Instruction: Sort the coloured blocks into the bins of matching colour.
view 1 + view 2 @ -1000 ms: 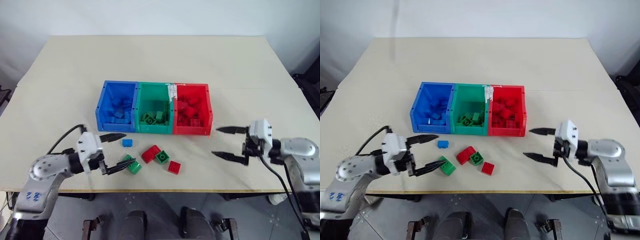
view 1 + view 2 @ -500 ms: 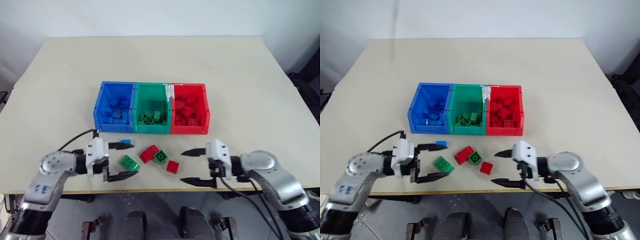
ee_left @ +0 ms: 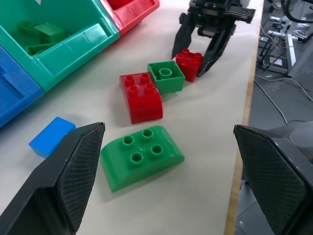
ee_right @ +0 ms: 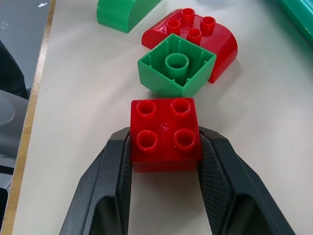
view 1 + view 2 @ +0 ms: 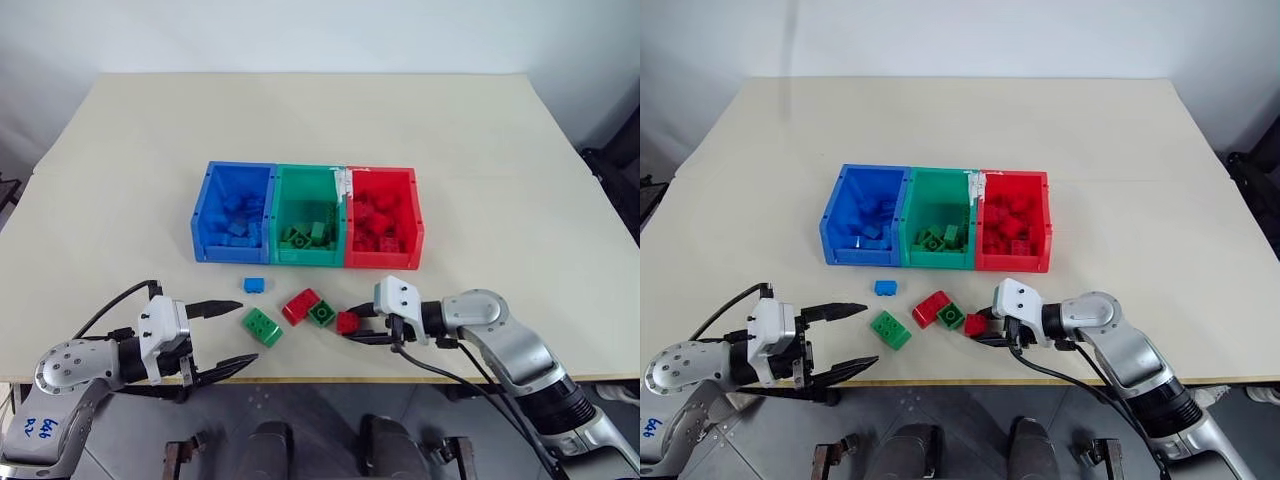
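At the table's near edge, the left gripper (image 5: 215, 338) hovers with its black fingers spread wide, holding nothing. The right gripper (image 4: 165, 147) has its fingers clamped on a small square red studded plastic brick (image 4: 165, 133) resting on the beige tabletop (image 5: 480, 140). Just beyond lie an upturned green square brick (image 4: 177, 65), a rounded red brick (image 5: 300, 304), a rounded green brick (image 5: 260, 326) and a small blue brick (image 5: 254, 285). Farther back stand the joined blue (image 5: 202, 208), green (image 5: 277, 212) and red (image 5: 415, 212) open plastic bins, each holding bricks.

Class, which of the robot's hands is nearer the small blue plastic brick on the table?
Left. The left hand hangs open just in front of the small blue plastic brick; the right hand grips a small red square brick farther away.
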Robot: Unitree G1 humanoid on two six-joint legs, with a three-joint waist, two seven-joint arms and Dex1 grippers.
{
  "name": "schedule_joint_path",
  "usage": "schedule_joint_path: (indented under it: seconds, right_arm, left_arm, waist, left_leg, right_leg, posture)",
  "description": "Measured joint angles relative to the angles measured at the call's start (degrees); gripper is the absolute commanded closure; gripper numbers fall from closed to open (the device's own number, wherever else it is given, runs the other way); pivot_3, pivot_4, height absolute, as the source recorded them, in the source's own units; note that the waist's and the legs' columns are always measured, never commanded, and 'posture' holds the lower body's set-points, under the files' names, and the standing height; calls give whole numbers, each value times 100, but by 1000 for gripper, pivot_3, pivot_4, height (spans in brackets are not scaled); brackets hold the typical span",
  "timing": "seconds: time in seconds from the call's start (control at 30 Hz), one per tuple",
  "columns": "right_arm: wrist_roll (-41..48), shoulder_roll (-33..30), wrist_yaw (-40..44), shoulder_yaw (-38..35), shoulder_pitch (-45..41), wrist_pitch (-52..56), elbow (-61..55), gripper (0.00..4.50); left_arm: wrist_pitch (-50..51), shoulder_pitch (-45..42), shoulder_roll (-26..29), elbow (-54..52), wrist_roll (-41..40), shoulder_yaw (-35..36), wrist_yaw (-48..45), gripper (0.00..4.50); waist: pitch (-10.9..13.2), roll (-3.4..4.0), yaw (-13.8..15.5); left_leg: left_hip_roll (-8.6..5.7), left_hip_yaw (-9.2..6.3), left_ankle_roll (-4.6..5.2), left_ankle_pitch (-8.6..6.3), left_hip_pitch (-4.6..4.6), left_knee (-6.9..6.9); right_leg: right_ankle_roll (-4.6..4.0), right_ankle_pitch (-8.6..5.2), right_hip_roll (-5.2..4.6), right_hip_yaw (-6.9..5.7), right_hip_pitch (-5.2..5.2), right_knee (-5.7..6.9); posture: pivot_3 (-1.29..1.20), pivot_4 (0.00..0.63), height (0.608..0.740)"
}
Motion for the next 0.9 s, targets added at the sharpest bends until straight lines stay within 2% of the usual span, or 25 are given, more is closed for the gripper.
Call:
schedule_joint_path:
  seconds: [0.1, 0.17, 0.27, 0.37, 0.47, 0.6, 0.73, 0.77, 0.9]
  right_arm:
    - [306, 51, 180, -211, -2, -57, 48, 3041]
    - [758, 207, 213, -594, -102, 1, 51, 3041]
    - [1391, 377, 25, -1379, -708, 273, 269, 3041]
    - [1399, 331, -256, -1980, -1491, 178, 1179, 3041]
    - [1024, 353, -404, -2031, -1848, -233, 2053, 3041]
    - [606, 477, -395, -1862, -2492, -716, 3434, 1582]
    - [495, 596, -307, -1871, -2766, -1169, 4005, 188]
    - [495, 597, -242, -1875, -2764, -1225, 4059, 21]
    - [780, 350, 357, -2002, -2346, -1260, 3652, 21]
  left_arm:
    - [-2, -3, -57, 0, -4, 91, 127, 0]
    - [3, 15, -145, -3, -64, 248, 260, 0]
    - [83, 215, -263, -102, -271, 603, 446, 0]
    - [101, 605, -334, -219, -349, 1004, 579, 0]
    - [61, 751, -460, -216, -349, 1155, 700, 0]
    - [0, 762, -523, -259, -345, 1244, 858, 0]
    - [65, 789, -523, -391, -375, 1224, 894, 0]
    - [104, 801, -516, -410, -390, 1218, 884, 0]
    - [169, 711, -474, -400, -374, 1032, 878, 0]
  waist:
    - [0, 0, -4]
    - [0, 0, -3]
    - [0, 0, -29]
    - [0, 0, -26]
    - [0, -1, 6]
    - [0, 0, -39]
    - [0, 0, -47]
    - [0, 0, -45]
    - [0, 0, 31]
  left_leg:
    - [1, 0, 0, 0, 0, 0]
    - [2, 0, 0, 0, 0, 0]
    - [6, 4, -2, -1, 2, 1]
    - [7, 6, -6, -4, 4, -2]
    - [3, 6, -5, -5, 1, -3]
    - [5, 19, -3, -6, 0, -2]
    - [7, 40, -4, -6, -18, -4]
    - [7, 41, -4, -6, -18, -3]
    - [7, 38, -2, -7, -23, 0]
  right_leg:
    - [0, 0, 0, 0, 0, 1]
    - [0, 0, 0, 0, 0, 1]
    - [0, 0, 1, 2, -3, 4]
    - [-5, -2, 3, 3, -5, 4]
    - [-6, -3, 2, 3, -6, 4]
    - [-4, -2, 2, 11, -16, 10]
    - [-6, -3, 0, 16, -53, 29]
    - [-6, -3, 0, 16, -53, 28]
    - [-6, -3, 0, 14, -52, 26]
  posture:
    - [0, 150, 740]
    - [0, 150, 740]
    - [0, 150, 740]
    - [0, 150, 740]
    - [0, 150, 740]
    - [0, 150, 740]
    - [0, 150, 740]
    - [0, 150, 740]
    - [0, 150, 740]
